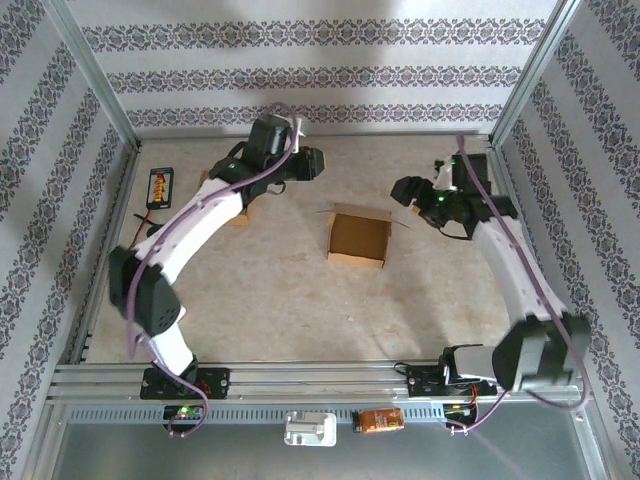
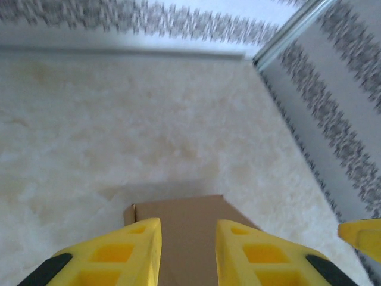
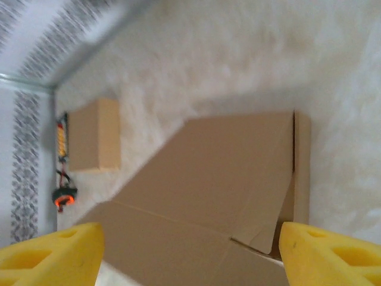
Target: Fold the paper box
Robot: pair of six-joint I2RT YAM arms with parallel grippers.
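Observation:
The paper box (image 1: 358,238) is brown cardboard and stands open-topped in the middle of the table, with small flaps sticking out at its far edge. My left gripper (image 1: 316,165) hovers beyond the box's far-left corner. In the left wrist view its yellow fingers (image 2: 140,244) stand a little apart with nothing between them, and a corner of the box (image 2: 184,208) lies below. My right gripper (image 1: 402,188) hangs off the box's far-right corner. In the right wrist view it (image 3: 190,238) is wide open above the box's flaps (image 3: 220,161), holding nothing.
A second, closed brown box (image 1: 236,215) (image 3: 92,134) lies on the left, partly under my left arm. A small black and orange device (image 1: 160,186) rests at the far left. Patterned walls and metal rails enclose the table.

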